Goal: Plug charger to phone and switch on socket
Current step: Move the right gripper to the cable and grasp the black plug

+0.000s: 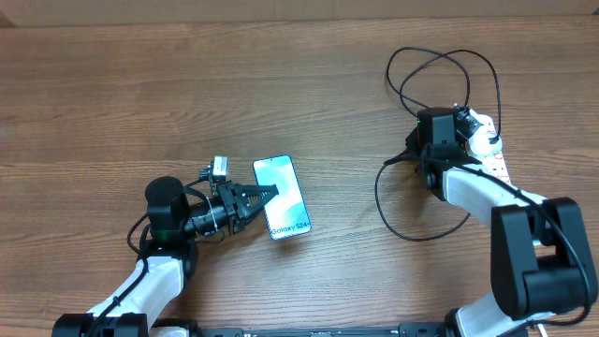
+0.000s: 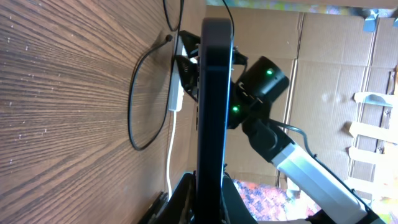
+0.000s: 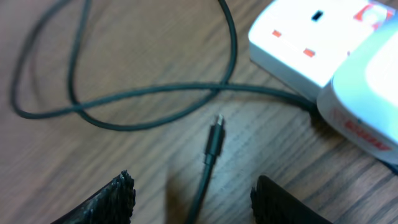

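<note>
The phone (image 1: 285,198) is clamped in the left gripper (image 1: 266,196), with the jaws closed tight on its 9 o'clock long edge. In the left wrist view it's seen edge-on as a slim dark slab pinched at the lower end. It's held screen up, pale blue glass with "Galaxy S24+" printed on it, just 6-to-7 o'clock of the centre of the wood-grain table (image 1: 140,84). It's lifted clear of the table, tbh.

The right gripper (image 3: 193,186) is held open, about halfway. Its ribbed black fingers (image 3: 115,199) are spread either side of the small metal connector tip (image 3: 216,132), and nothing is gripped or touched. The tip is pointed toward 12 o'clock in the wrist view. From there the charger (image 3: 155,93), a thin black rubbery cable, is looped loosely across the wood, out toward 2 o'clock overhead. It's run up to a rounded white plug head (image 3: 367,93) sat on the socket (image 3: 311,31). That's a glossy white plastic strip with small red marks (image 3: 308,53), found at 3 o'clock.
</note>
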Robot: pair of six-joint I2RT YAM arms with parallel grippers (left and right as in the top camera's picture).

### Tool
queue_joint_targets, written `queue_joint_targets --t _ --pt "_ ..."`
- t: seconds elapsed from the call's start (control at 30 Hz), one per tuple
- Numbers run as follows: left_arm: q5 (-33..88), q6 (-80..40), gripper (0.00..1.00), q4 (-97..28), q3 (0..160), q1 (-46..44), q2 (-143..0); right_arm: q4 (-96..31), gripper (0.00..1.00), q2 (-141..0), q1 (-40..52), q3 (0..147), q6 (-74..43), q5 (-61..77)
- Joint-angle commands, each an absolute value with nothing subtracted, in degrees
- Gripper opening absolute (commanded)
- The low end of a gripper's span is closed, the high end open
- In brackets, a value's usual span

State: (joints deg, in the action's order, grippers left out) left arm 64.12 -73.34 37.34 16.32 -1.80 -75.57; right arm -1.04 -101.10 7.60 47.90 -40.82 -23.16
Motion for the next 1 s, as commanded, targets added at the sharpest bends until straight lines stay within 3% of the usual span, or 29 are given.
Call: queue_joint_targets --t 0.0,0.37,0.97 --pt "63.92 -73.76 0.04 37.98 17.26 -2.0 -75.72 -0.71 0.61 -103.96 7.64 49.54 -40.42 -24.34" --pt "63.24 -73.73 0.04 37.95 17.26 -2.02 -75.72 0.56 0.6 -108.66 7.66 49.54 -40.4 -21.76" --pt "63.22 -73.73 0.04 37.95 17.26 -2.02 -75.72 -4.38 0.35 -114.59 9.13 49.54 -38.46 -21.74"
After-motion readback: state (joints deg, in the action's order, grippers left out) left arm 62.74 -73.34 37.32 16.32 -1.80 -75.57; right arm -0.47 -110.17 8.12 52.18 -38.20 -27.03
